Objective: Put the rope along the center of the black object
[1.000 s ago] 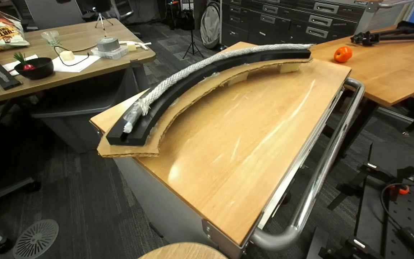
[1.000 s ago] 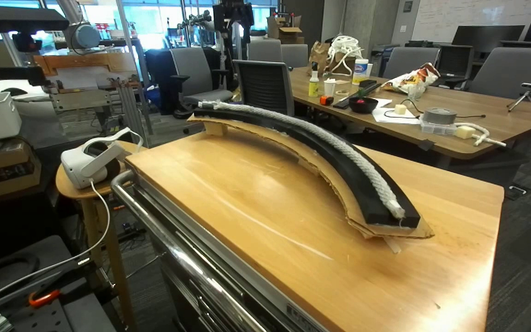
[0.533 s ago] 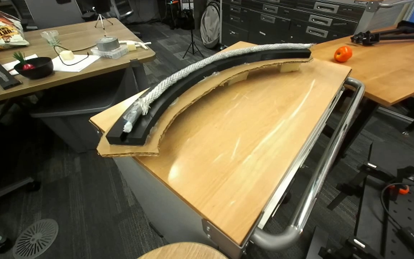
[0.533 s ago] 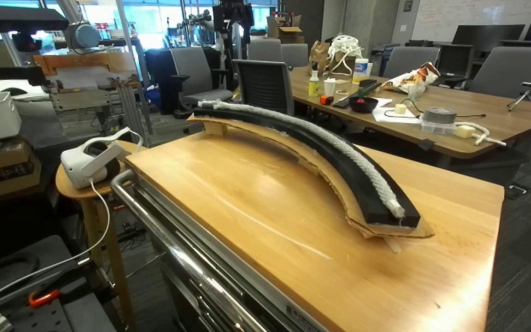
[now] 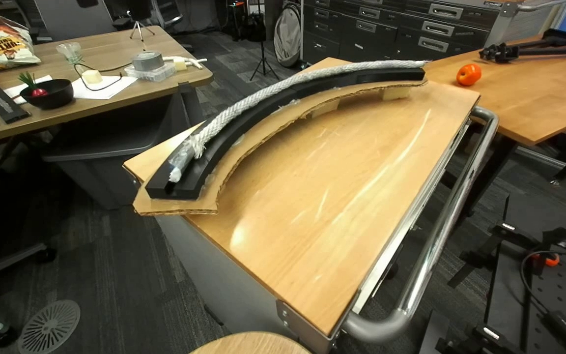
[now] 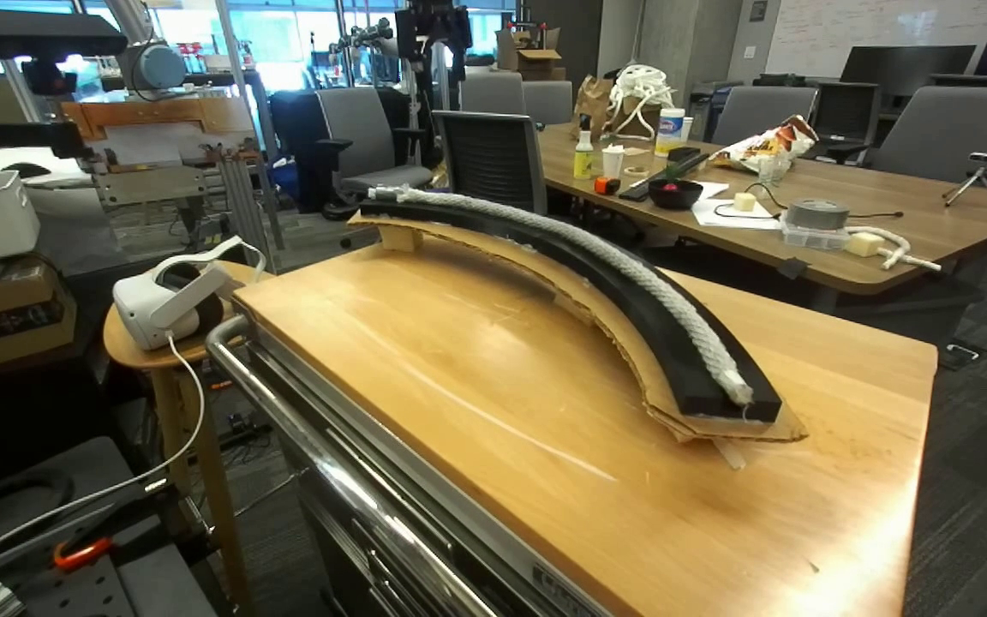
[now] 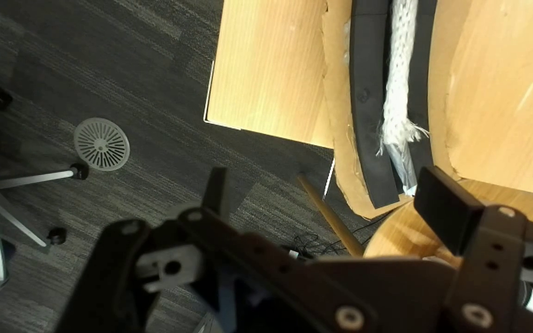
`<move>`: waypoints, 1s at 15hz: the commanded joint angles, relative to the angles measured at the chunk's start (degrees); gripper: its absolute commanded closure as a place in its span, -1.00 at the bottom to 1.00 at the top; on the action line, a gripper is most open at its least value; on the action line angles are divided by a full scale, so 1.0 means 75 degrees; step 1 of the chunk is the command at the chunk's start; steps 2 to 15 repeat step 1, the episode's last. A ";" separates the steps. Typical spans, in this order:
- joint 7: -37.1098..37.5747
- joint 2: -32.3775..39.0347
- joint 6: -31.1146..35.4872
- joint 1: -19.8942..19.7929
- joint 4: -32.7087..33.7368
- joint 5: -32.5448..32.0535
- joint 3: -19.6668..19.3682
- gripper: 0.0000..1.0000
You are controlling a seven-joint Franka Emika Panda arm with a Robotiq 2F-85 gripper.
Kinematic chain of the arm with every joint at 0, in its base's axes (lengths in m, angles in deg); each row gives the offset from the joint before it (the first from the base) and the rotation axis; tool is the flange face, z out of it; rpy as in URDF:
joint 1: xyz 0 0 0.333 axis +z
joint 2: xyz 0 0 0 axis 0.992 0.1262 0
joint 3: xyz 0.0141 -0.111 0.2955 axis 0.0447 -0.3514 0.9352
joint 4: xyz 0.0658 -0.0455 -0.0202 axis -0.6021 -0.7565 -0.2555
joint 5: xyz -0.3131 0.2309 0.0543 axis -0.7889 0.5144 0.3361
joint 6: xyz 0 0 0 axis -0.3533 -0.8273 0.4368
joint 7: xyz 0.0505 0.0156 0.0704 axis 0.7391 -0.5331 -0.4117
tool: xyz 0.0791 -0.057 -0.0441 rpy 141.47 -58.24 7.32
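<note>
- Your rope (image 5: 263, 92) is lying along the black object (image 5: 263, 109), following its curve in both exterior views; I'd call this nearly there, maybe done.
- Your end effector (image 7: 324, 194) stands wide in the wrist view, fingers (image 7: 447, 210) well apart, nothing between them.
- What you're handling looks braided, so expect it light, soft and limp, tough enough to squeeze, and rough enough not to slide much.
- The taped end (image 5: 181, 159), at left and near in this exterior view, looks stiffer and slicker; frayed strands (image 7: 412, 131) stick out right behind it and could snag.
- Want a nudge? Take the braid just past the fray, from above, one finger on each side, shallow: gripping the tape risks a slip, going deep risks bumping the black edges.
- Compare views: the wrist gives you that taped end from overhead, a thin dark gap along the rope's left, but the rope runs out at its far edge.
- An exterior view hands you the other end (image 6: 735, 387), right and near, stopping just short of the black object's tip; only that exterior view shows the end effector.
- Cardboard (image 5: 209, 202) lies beneath, over the bench (image 5: 342, 172); how deep the rope sits mid-curve, I can't tell.
</note>
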 commanded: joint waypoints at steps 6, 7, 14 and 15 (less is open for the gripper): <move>0.0000 0.0000 0.0000 0.0000 0.0000 0.0000 0.0000 -1.00; 0.0000 0.0000 0.0000 0.0000 0.0000 0.0000 0.0000 -1.00; 0.0000 0.0000 0.0000 0.0000 0.0000 0.0000 0.0000 -1.00; 0.0000 0.0000 0.0000 0.0000 0.0000 0.0000 0.0000 -1.00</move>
